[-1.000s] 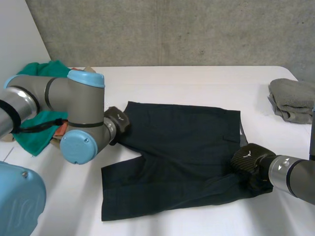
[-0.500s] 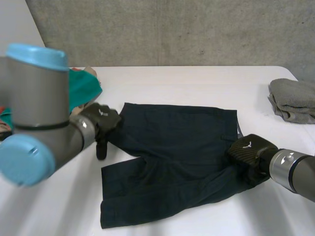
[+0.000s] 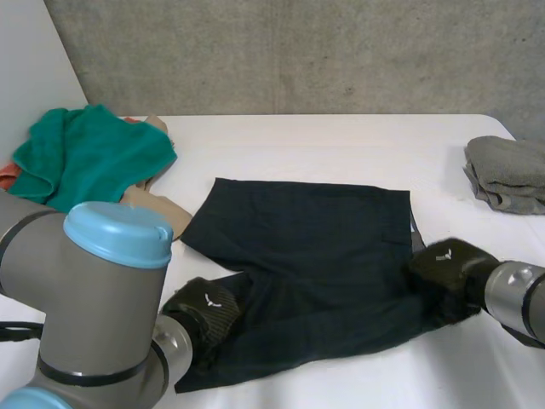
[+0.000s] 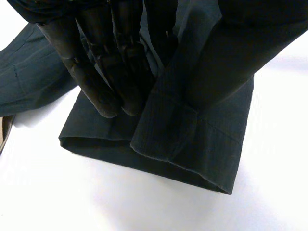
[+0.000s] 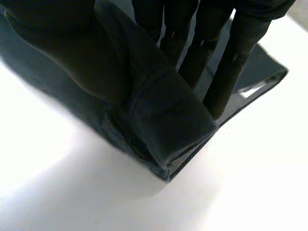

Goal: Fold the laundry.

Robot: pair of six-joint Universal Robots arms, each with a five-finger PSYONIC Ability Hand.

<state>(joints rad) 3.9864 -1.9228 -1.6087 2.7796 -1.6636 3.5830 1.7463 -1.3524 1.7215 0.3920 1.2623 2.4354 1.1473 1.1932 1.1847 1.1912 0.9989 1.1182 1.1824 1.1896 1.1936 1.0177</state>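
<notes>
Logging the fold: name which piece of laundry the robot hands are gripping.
The dark shorts, spread mid-table: left robot hand pinches a leg hem, right robot hand the opposite edge. The green cloth and grey towel lie untouched.

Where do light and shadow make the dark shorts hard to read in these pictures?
Head view: even light, but the dark shorts show few folds against the bright white table. Left wrist view: the left robot hand, pinching a leg, merges with the cloth; soft shadow lies under the hem. Right wrist view: the right robot hand blends in likewise; the table glares.
</notes>
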